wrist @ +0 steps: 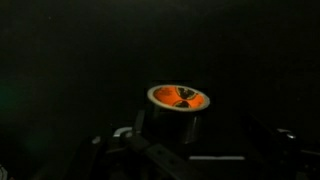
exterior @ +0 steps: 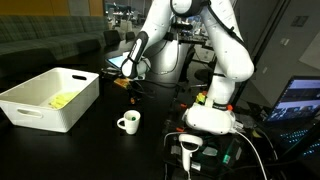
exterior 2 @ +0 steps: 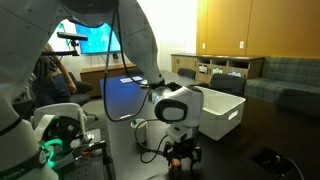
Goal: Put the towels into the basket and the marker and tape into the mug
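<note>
Tape, a roll with an orange face [wrist: 180, 98], sits on the dark table [exterior: 95, 150] close under the gripper [exterior 2: 182, 154], whose jaws stand wide apart with nothing gripped between them. To pick it up well, I would centre the jaws over the roll so they straddle its outer wall evenly. Then I would come straight down until the fingertips are near the table and close gently, so the roll neither tips nor skids. The mug [exterior: 128, 122] stands upright nearby, so the carry looks short. Its mouth is narrow, so the roll should go in level over the opening. The mug's inside is in view, and something green in it looks like the marker. The basket [exterior: 40, 115], well apart from the mug, holds the yellow towel [exterior: 62, 100]. Whether another cloth lies with it I cannot tell.
</note>
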